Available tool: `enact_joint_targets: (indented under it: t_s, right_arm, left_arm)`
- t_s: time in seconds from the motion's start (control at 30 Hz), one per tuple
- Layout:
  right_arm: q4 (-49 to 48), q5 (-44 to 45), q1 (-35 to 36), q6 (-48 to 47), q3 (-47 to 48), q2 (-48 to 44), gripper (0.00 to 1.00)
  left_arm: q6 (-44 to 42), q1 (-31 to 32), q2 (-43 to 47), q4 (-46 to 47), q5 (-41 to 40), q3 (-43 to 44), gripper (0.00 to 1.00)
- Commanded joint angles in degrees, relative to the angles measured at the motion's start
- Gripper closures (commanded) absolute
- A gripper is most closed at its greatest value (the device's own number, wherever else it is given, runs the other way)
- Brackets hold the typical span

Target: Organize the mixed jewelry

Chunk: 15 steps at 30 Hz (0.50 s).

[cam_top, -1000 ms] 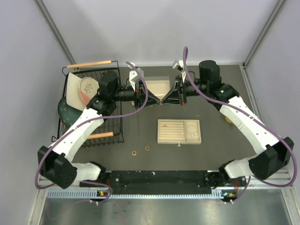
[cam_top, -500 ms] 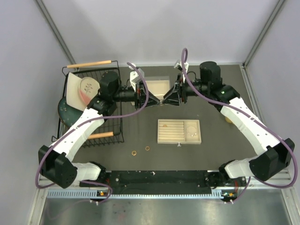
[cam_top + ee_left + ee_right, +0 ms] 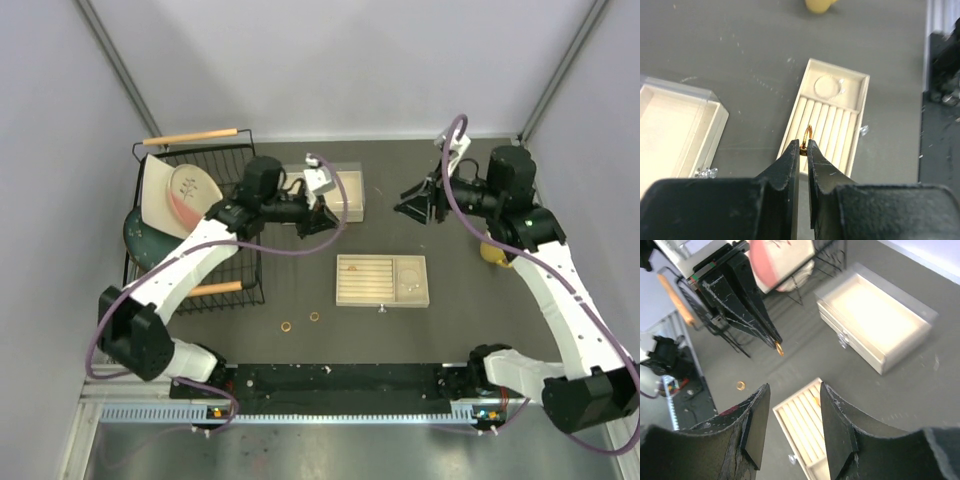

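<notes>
- The left tool (image 3: 803, 145) has its two black fingers pressed together on a small gold finger ring (image 3: 808, 133), which stands upright out of the fingertips.
- Seen from above, this tool hangs over the dark worktop (image 3: 450, 330), just near of the open beige box (image 3: 340, 190) and far-left of the beige slotted tray (image 3: 382, 296).
- The right tool (image 3: 795, 390) has its fingers well apart with nothing between them. It sits on the far right, apart from the left tool, with its tips turned left.
- A thin silver wire hoop (image 3: 827, 86) lies in the tray's wide compartment, at its right end.
- A coppery speck (image 3: 816, 401) sits in one slot near the tray's left end; it is too small to tell what it is.
- A second gold ring (image 3: 287, 326) and a third gold ring (image 3: 314, 317) lie just beside each other on the worktop, near-left of the tray and apart from it.
- A yellow cup (image 3: 490, 252) stands right of the tray, partly hidden by the right arm.
- A black wire rack (image 3: 245, 290) at the left edge holds a cream plate (image 3: 170, 195).
</notes>
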<state>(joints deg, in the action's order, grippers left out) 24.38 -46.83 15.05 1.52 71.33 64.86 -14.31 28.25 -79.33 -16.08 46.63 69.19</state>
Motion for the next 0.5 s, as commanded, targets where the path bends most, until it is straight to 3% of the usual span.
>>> enact_joint_targets:
  t_s: [0.0, 0.27, 0.47]
  right_arm:
    - [1.81, 5.86, -3.70, -4.86, -5.23, -5.96, 0.56]
    - [2.34, 9.74, -14.78, -5.56, -14.80, -12.30, 0.59]
    - [2.25, 10.18, -20.05, -6.09, -19.20, -13.62, 0.60]
  left_arm:
    - [-13.02, 5.32, -5.64, -6.76, -12.34, 3.49, 1.00]
    - [-20.76, 14.10, -14.18, -8.01, -27.36, 7.01, 1.00]
    - [-23.05, 19.21, -21.03, -7.30, -32.83, 9.65, 1.00]
